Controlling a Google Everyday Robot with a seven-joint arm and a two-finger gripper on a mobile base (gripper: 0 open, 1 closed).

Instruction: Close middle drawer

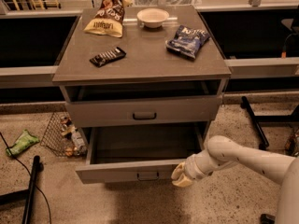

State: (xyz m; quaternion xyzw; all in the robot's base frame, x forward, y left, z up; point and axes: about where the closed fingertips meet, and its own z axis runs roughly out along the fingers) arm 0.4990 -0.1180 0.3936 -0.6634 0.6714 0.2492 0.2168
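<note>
Middle drawer [117, 171]: pulled well out of the cabinet, at 6 o'clock from the tabletop [145, 62].
Gripper [181, 177]: at 3 o'clock from the drawer's handle [147, 175], by the front panel's right end.
Claw state: cannot tell.
Bowl [153, 17]: 12 o'clock on the tabletop.
</note>
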